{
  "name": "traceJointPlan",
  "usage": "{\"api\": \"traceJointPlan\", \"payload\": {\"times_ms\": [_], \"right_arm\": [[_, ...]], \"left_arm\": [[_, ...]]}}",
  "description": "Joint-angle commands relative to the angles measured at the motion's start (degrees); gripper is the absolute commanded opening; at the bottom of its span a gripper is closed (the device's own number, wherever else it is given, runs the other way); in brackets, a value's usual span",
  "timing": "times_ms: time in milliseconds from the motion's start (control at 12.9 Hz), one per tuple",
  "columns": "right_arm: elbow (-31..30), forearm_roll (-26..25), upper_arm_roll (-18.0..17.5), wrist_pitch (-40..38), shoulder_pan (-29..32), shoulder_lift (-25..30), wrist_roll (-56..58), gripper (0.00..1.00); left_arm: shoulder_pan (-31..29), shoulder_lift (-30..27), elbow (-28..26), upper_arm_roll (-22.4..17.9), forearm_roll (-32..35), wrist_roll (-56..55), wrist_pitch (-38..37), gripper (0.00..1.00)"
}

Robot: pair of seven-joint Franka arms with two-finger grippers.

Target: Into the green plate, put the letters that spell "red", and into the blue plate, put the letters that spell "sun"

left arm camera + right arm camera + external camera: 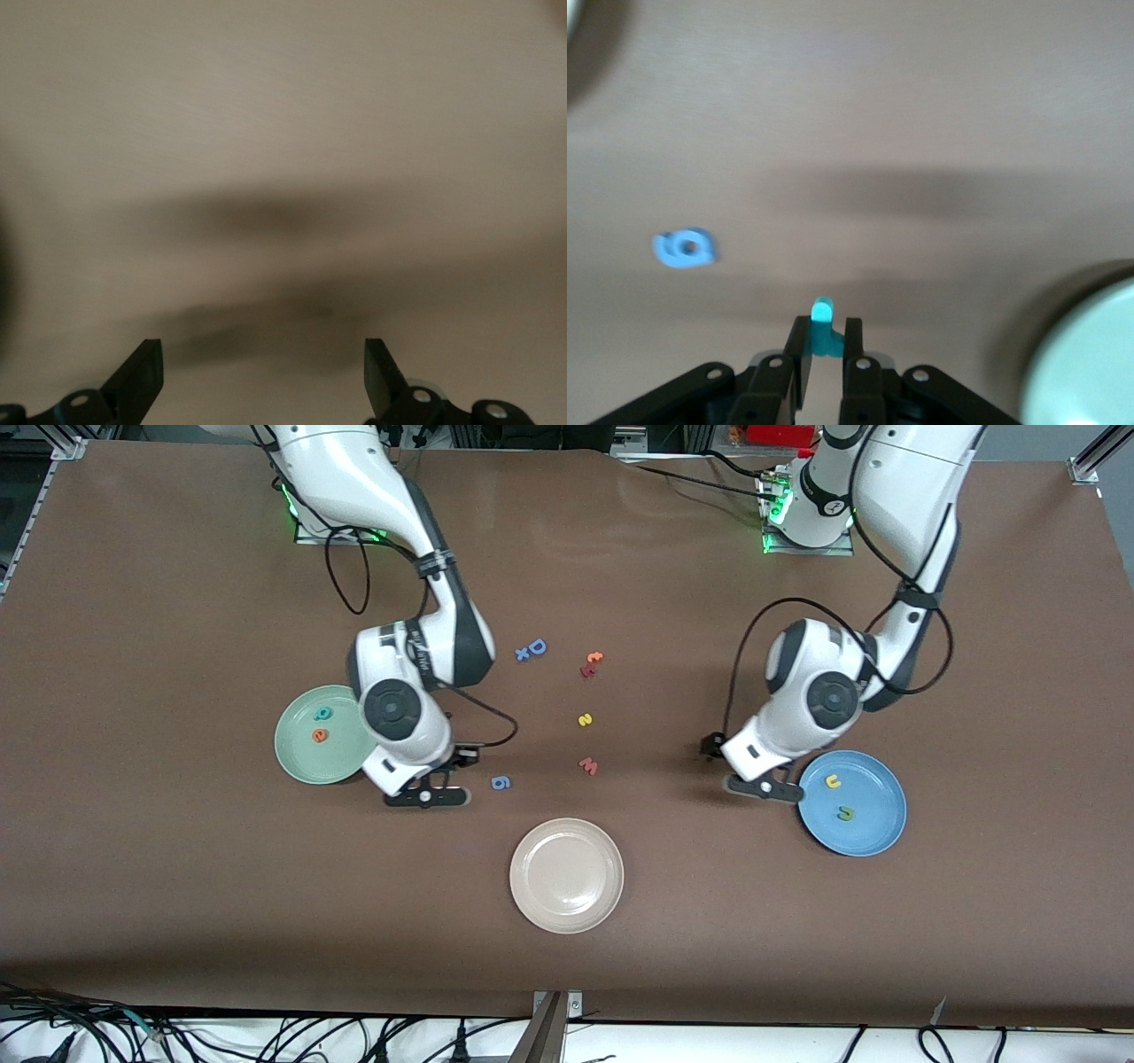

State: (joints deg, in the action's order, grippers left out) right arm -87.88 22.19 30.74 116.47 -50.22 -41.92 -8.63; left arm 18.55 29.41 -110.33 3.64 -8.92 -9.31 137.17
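I am pinching a tiny teal r between the fingertips of my right gripper, jaws clamped on it, and I am holding it over the bare brown table just off the green plate's rim, at about four o'clock from the plate's middle. In the right wrist view the blue 6 is lying flat on the table near the gripper, and a pale edge of the green plate is showing at the side. Inside the green plate the teal d and the orange e are lying close together, the d at twelve o'clock of the e. My left gripper is standing with its jaws wide apart and nothing between them, hanging over the table beside the blue plate, at roughly nine o'clock from the plate's centre. In that blue plate the yellow u and the olive-green s are resting apart from each other. The yellow n is lying on the open table mid-way between the arms, with the pink-red w at its six o'clock and the red-orange letter pair at its twelve. The blue capital D is sitting near that pair, and the beige-white plate is nearest the front camera.
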Motion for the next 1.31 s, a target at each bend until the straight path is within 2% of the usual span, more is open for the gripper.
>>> {"api": "traceJointPlan", "payload": {"times_ms": [0,232,387,541,619,773,851,1082,1237], "right_arm": [[-2.8,0.1,0.4,-1.6,3.1,0.9,10.9,0.09],[-9.5,0.2,4.6,-1.0,4.0,2.5,21.0,0.09],[-13.5,0.2,6.5,-2.1,4.2,4.1,23.4,0.09],[-17.9,0.2,7.2,-1.5,4.2,5.1,25.1,0.11],[-18.8,0.2,7.3,-1.9,4.3,5.1,25.1,0.25],[-20.6,0.2,7.6,-2.1,4.6,5.2,25.1,0.93],[-20.6,0.2,8.0,-2.3,4.8,5.2,25.1,1.00],[-18.0,0.1,8.1,-4.0,4.3,6.8,24.4,1.00],[-16.3,0.2,9.7,-6.4,4.4,8.9,24.5,1.00]], "left_arm": [[1.6,-0.3,1.0,4.6,-0.7,-15.2,-0.6,1.00],[5.7,0.0,1.8,5.1,-0.7,-32.5,-0.3,1.00],[7.4,0.2,2.0,5.2,-0.7,-34.8,-0.1,1.00],[9.3,2.0,4.0,5.1,-0.7,-41.6,-0.1,1.00],[10.9,2.9,5.5,5.1,-0.8,-46.4,-0.1,0.99],[11.9,4.5,8.4,5.0,-0.9,-56.2,-0.1,0.99],[12.4,5.6,10.2,4.9,-0.8,-60.1,-0.1,0.99],[13.1,7.7,12.6,3.9,-0.2,-64.8,-0.1,0.99],[13.5,9.3,12.7,3.7,2.8,-65.8,0.0,0.99]]}}
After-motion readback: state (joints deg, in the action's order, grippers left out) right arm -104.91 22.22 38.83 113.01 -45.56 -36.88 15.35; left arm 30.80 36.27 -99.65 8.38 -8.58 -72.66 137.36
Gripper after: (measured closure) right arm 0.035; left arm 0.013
